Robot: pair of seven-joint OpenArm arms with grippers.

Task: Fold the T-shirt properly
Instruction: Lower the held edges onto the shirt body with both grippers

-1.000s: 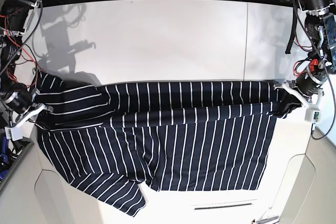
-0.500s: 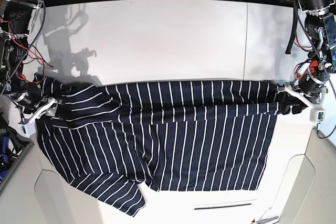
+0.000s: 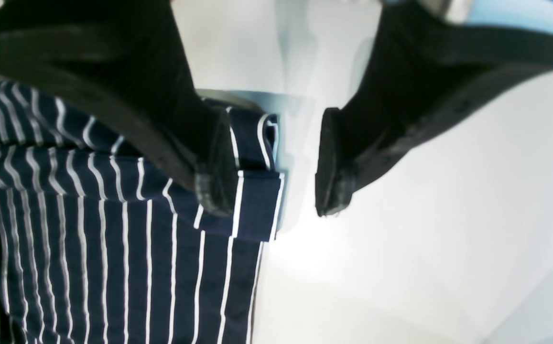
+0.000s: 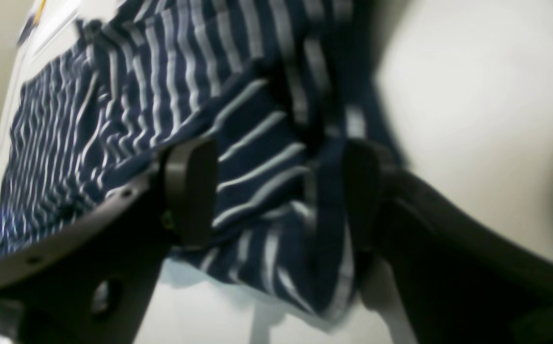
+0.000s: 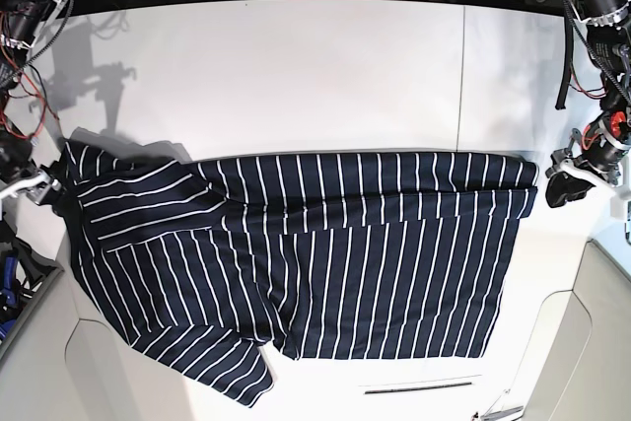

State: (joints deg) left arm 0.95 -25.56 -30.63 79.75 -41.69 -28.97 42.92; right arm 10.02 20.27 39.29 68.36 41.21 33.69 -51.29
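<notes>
The striped T-shirt [image 5: 296, 263] was seen lying spread across the white bench [image 5: 296, 76], its upper part folded over into a long band running from side to side, with one sleeve reaching toward the near edge. The left tool [image 3: 271, 177] was held with its jaws spread beside the folded corner of the cloth, one finger [image 3: 214, 181] over the fabric and the other over bare bench. The right tool [image 4: 276, 191] was likewise spread apart, with striped fabric seen between its fingers but nothing pinched.
</notes>
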